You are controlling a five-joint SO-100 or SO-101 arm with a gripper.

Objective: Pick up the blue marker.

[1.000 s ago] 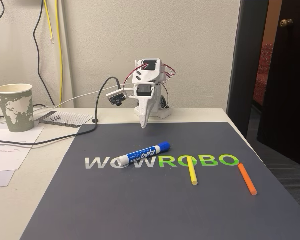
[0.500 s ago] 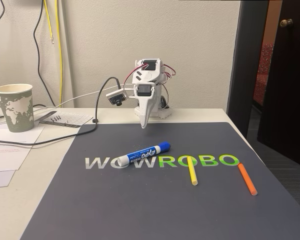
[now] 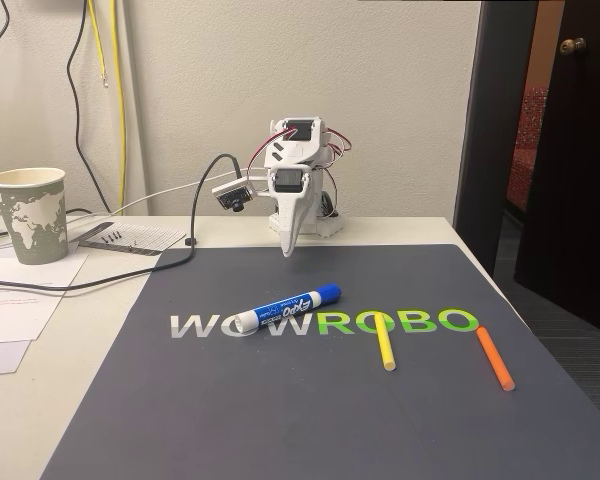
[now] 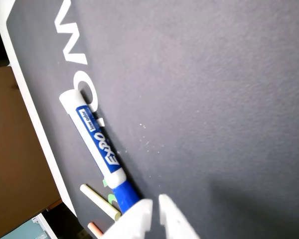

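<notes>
Blue marker (image 3: 286,308) flat – cap up-right

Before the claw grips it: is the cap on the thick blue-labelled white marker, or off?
On. The thick blue-labelled white marker lies flat on the grey mat, its blue cap seated on the barrel.

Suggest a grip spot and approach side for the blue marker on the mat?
Probably the mid-barrel, on the EXPO label of the blue marker, coming from above. It lies flat on the grey mat, angled with its cap up-right in the fixed view, so turn the jaws across its long axis. The yellow stick lies apart from it. The gripper hangs behind it.
</notes>
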